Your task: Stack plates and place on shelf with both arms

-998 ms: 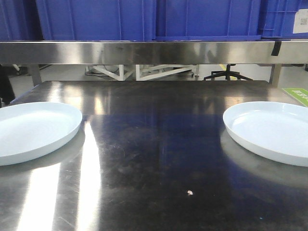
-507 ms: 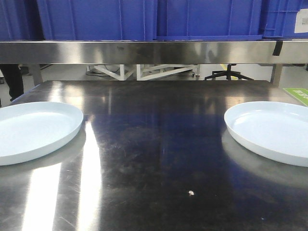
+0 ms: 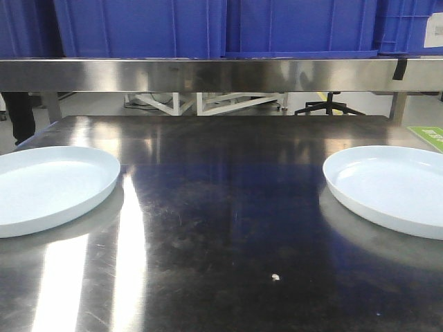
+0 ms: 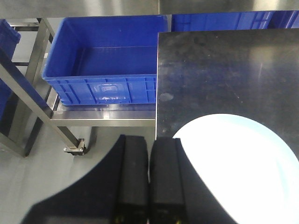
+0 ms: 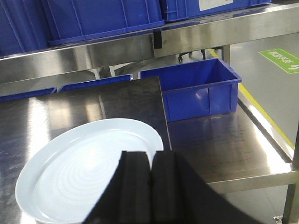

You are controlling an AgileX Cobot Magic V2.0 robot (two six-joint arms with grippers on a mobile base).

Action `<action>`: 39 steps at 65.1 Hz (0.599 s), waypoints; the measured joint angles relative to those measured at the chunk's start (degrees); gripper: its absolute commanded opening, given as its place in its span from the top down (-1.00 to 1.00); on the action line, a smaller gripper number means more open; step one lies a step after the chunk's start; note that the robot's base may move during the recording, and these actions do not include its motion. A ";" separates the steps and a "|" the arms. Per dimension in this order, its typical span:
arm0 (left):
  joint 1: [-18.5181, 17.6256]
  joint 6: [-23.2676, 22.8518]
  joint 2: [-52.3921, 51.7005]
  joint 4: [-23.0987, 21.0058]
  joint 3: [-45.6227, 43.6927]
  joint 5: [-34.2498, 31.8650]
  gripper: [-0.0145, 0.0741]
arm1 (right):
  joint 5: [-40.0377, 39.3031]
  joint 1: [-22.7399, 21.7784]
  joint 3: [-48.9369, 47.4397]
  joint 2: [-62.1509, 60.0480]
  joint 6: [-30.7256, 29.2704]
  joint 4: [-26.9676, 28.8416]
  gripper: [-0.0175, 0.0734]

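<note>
At the left edge of the tabletop (image 4: 224,65), your left hand (image 4: 150,144) hangs clenched and empty at the rim of the left plate (image 4: 238,172). Your right hand (image 5: 150,158), likewise clenched on nothing, hovers over the near rim of the right plate (image 5: 88,168) by the right edge. Release both hands first; then, I'd judge, pinch one glossy rim firmly, lift level, and carry it across onto the other plate before addressing the shelf (image 3: 221,75).

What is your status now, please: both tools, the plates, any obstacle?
Left tool shut, empty; right tool shut, empty. Left plate and right plate flat on tabletop, apart, not yet stacked. In the way: only a small white speck.
</note>
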 measured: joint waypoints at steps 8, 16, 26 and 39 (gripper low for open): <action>0.00 0.00 0.28 -0.03 0.00 0.25 0.48 | 0.00 0.00 0.00 0.00 0.00 0.00 0.51; 0.00 0.00 0.61 -0.03 0.00 0.37 0.48 | 0.00 0.00 0.00 0.00 0.00 0.00 0.51; 0.00 0.00 0.65 -0.13 0.00 0.37 0.48 | 0.00 0.00 0.00 0.00 0.00 0.00 0.51; 0.00 0.00 0.65 -0.26 0.00 0.26 0.48 | 0.00 0.00 0.00 0.00 0.00 -0.73 0.51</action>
